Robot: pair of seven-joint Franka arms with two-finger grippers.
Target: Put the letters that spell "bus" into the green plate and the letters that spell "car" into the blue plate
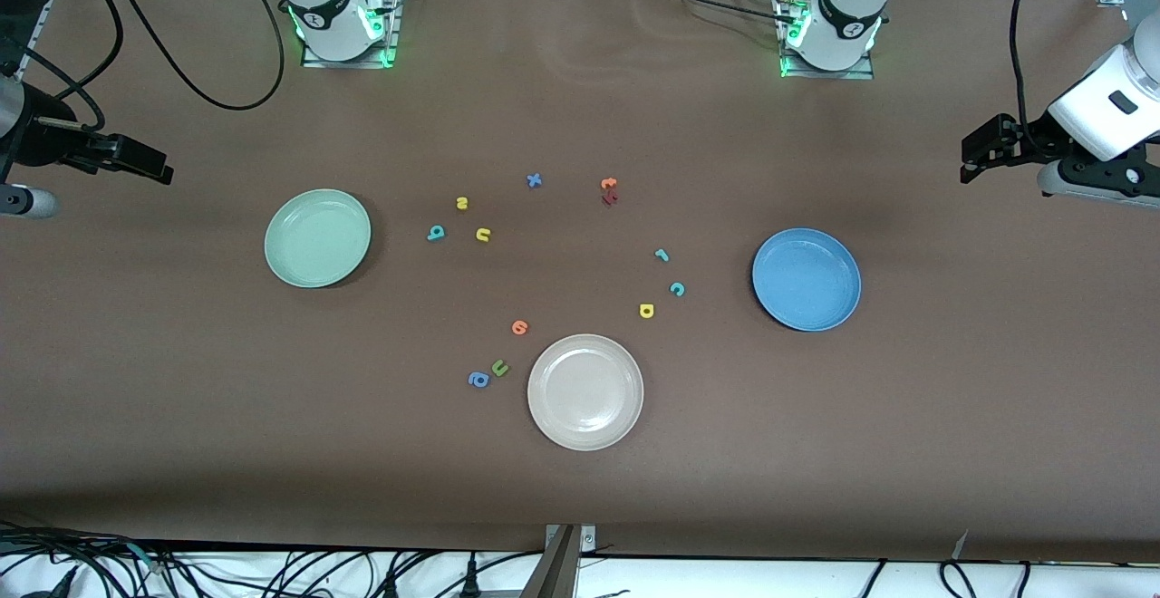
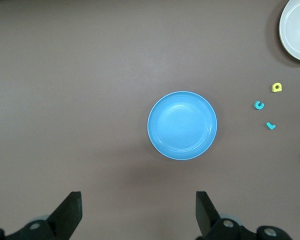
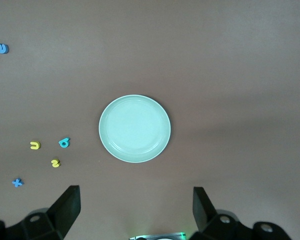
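Presently all three plates lie bare. Left gripper [image 2: 136, 215], jaws wide and holding nothing, hangs above the table at its own end, with the blue plate [image 1: 806, 278] between it and the c, a, r letters [image 1: 662, 284]. Right gripper [image 3: 134, 212], equally wide and unladen, waits beside the green plate [image 1: 317, 237]; the b, u, s letters [image 1: 460, 220] lie just past that plate. Letter shapes are legible.

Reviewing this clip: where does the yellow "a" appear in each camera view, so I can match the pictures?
Front view: the yellow "a" lies on the table between the beige-white plate and the blue plate, just nearer the camera than the teal "c".
Left wrist view: yellow "a" beside the teal "c", between the two plates.
Right wrist view: not in it.
Shared landmark: the blue plate.
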